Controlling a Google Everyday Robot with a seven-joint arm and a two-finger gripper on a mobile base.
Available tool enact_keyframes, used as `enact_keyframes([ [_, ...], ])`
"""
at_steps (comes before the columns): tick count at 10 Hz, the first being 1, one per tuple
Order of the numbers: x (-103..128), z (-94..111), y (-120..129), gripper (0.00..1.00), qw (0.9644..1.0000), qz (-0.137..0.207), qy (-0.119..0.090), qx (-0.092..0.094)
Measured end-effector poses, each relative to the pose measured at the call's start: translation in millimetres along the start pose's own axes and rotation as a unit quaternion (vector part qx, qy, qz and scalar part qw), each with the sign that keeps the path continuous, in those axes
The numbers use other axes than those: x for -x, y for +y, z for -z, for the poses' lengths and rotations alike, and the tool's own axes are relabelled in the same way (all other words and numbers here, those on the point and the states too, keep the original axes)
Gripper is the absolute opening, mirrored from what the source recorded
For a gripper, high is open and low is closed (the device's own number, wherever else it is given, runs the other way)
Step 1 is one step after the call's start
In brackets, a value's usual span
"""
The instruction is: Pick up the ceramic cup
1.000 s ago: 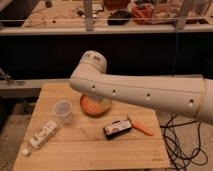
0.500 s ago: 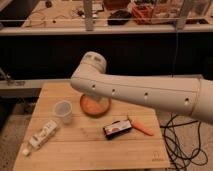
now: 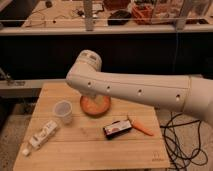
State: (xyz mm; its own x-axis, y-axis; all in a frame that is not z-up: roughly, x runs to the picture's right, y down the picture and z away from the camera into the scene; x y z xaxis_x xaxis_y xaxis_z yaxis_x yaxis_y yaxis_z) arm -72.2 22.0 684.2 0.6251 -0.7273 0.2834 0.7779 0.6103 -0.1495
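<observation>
Elbow of the arm (image 3: 135, 90) sits over the far-middle of the wooden table (image 3: 90, 152); the thick white link runs from it to the right edge of the view and covers the far rim of the orange bowl (image 3: 95, 106). No sight of the gripper, which is either hidden behind the arm or out of frame, so I cannot tell whether it is released or clenched. Left of the bowl and just beside it stands the ceramic cup (image 3: 63, 111), upright, rim up, nothing touching it. Near-left lies a white bottle (image 3: 42, 136) on its side. Near-right of the bowl are a dark packet (image 3: 118, 129) and an orange carrot-like piece (image 3: 142, 128), close together. Judgement: the pick has not begun. The cup looks light and tapered, so an off-centre approach would likely tip it or shove it toward the left edge. A descent from the right could clip the bowl's rim. A low sweep of the bulky arm could knock either vessel.
</observation>
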Motion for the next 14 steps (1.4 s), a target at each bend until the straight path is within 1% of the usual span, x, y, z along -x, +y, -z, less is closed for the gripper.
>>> enact_keyframes([
  [3,0.6,-8.4,-3.9,0.8,0.9999,0.01,-0.008,-0.004],
  [5,9.0,-15.0,-16.4,0.8,0.9994,0.028,-0.015,-0.011],
  [8,14.2,-21.1,-26.7,0.8,0.9986,0.044,-0.023,-0.017],
  [14,23.2,-37.2,-44.6,0.8,0.9957,0.077,-0.044,-0.029],
])
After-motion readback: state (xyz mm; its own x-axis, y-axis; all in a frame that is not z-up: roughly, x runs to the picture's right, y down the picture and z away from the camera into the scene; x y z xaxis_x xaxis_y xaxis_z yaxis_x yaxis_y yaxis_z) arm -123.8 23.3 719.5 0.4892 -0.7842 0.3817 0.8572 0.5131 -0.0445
